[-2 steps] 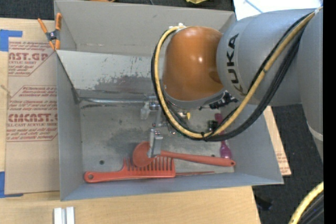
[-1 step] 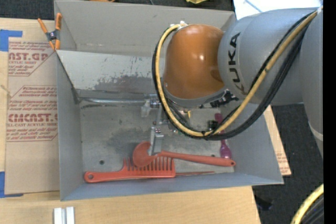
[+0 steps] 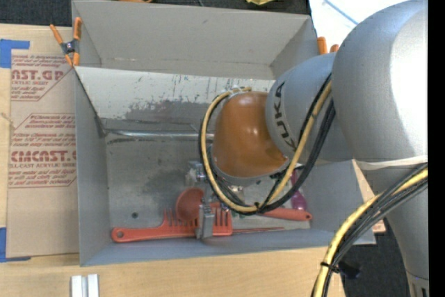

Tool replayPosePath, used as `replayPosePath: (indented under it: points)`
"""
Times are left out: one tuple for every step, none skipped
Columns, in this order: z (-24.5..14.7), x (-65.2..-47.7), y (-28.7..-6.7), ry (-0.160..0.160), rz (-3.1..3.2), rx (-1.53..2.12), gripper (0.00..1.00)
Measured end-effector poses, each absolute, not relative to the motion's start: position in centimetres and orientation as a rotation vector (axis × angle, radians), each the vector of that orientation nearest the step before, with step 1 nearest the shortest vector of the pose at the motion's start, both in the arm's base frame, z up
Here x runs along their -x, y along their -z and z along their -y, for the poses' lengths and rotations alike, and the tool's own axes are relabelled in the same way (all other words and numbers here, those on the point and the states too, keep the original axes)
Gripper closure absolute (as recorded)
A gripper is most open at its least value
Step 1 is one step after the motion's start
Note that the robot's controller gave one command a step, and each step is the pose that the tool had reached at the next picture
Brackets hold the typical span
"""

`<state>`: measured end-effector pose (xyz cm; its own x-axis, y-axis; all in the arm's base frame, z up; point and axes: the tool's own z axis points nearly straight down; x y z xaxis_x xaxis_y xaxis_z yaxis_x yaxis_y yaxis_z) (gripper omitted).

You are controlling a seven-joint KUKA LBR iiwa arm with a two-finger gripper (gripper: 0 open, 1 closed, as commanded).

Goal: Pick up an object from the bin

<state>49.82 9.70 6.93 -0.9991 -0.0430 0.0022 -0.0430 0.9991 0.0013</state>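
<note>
The gripper (image 3: 207,218) is hanging low at the bottom centre of the frame, right over the slotted head of a long, flat orange-red kitchen utensil. The utensil is lying along the lower wall of the grey metal bin (image 3: 139,149). How wide the gripper is standing, or whether it is gripping anything, I cannot tell. A smooth, round reddish spoon or ladle bowl is sitting just left of it. A glossy purple piece (image 3: 299,202) is peeking out at lower right. The scuffed floor at left is lying open.
</note>
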Motion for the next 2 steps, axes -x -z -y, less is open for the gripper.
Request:
replayPosePath:
  points:
    - [-10.7,-47.9,-14.1,0.008,3.153,-0.014,0.00]
    - [-9.8,-49.1,-7.7,0.002,3.135,-0.052,0.00]
